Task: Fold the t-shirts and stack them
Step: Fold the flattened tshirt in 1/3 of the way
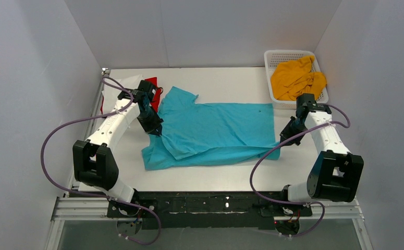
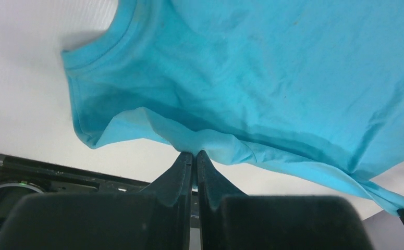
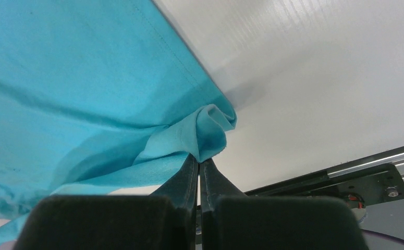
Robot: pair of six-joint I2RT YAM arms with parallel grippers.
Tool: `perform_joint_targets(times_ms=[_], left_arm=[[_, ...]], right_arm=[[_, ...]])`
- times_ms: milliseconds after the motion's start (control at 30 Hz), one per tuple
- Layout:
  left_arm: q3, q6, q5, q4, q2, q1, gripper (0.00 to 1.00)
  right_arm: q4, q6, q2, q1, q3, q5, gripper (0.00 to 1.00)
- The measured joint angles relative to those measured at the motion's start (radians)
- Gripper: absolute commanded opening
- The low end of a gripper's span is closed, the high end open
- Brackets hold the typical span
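A turquoise t-shirt (image 1: 215, 130) lies spread across the middle of the table, its near edge partly doubled over. My left gripper (image 1: 158, 133) is shut on the shirt's cloth near the sleeve end; the left wrist view shows the pinched turquoise fold (image 2: 199, 140) right at the gripper (image 2: 195, 154). My right gripper (image 1: 283, 141) is shut on the shirt's hem corner, bunched turquoise cloth (image 3: 210, 130) sitting at the gripper (image 3: 199, 158). A mustard-yellow t-shirt (image 1: 297, 77) lies crumpled in the basket. A red t-shirt (image 1: 155, 88) and a white one (image 1: 119, 86) peek out at the back left.
The white lattice basket (image 1: 270, 62) stands at the back right corner. Grey walls close in the table on three sides. Purple cables loop beside both arms. A black rail (image 1: 210, 200) runs along the near edge.
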Motion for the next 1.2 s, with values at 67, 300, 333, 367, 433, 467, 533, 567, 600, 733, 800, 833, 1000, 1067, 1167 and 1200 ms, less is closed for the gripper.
perform_joint_targets(times_ms=[67, 300, 333, 367, 433, 467, 533, 567, 600, 733, 800, 833, 1000, 1067, 1167, 1200], left_arm=[[0.041, 0.009, -0.011, 0.000, 0.028, 0.000, 0.00], [0.156, 0.038, -0.063, -0.003, 0.157, 0.006, 0.00], [0.169, 0.043, -0.072, -0.005, 0.179, 0.007, 0.00], [0.184, 0.047, -0.081, -0.009, 0.203, 0.010, 0.00], [0.217, 0.053, -0.092, -0.019, 0.246, 0.013, 0.00], [0.240, 0.055, -0.098, -0.023, 0.275, 0.016, 0.00], [0.276, 0.060, -0.107, -0.025, 0.326, 0.022, 0.13], [0.295, 0.061, -0.110, -0.025, 0.353, 0.025, 0.33], [0.314, 0.066, -0.112, -0.026, 0.377, 0.026, 0.55], [0.412, 0.090, -0.110, -0.027, 0.482, 0.031, 0.98], [0.414, 0.095, -0.107, -0.026, 0.489, 0.032, 0.98], [0.408, 0.097, -0.104, -0.029, 0.480, 0.032, 0.98], [0.194, 0.107, -0.062, 0.032, 0.267, 0.032, 0.98], [0.064, 0.106, -0.053, 0.044, 0.108, 0.032, 0.98], [-0.107, 0.104, -0.057, 0.050, -0.132, 0.031, 0.98], [-0.160, 0.101, -0.063, 0.047, -0.212, 0.031, 0.98]], right_arm=[[0.008, -0.001, 0.016, 0.000, 0.000, 0.006, 0.01], [0.039, -0.010, 0.089, 0.000, 0.015, 0.000, 0.01], [0.042, -0.012, 0.111, 0.000, 0.025, -0.006, 0.01], [0.048, -0.015, 0.133, 0.000, 0.035, -0.011, 0.01], [0.060, -0.022, 0.172, 0.000, 0.056, -0.017, 0.01], [0.063, -0.028, 0.194, 0.000, 0.072, -0.018, 0.02], [0.075, -0.037, 0.236, 0.000, 0.103, -0.022, 0.10], [0.085, -0.041, 0.258, 0.000, 0.119, -0.026, 0.16], [0.093, -0.045, 0.281, 0.000, 0.136, -0.029, 0.25], [0.117, -0.073, 0.357, 0.000, 0.204, -0.028, 0.55], [0.134, -0.088, 0.355, 0.001, 0.210, -0.017, 0.65], [0.138, -0.093, 0.345, 0.002, 0.208, -0.009, 0.67], [0.196, -0.112, 0.156, 0.006, 0.098, 0.017, 0.75], [0.209, -0.110, 0.040, 0.008, 0.021, 0.028, 0.75], [0.224, -0.091, -0.116, 0.009, -0.106, 0.048, 0.71], [0.224, -0.083, -0.166, 0.008, -0.154, 0.052, 0.69]])
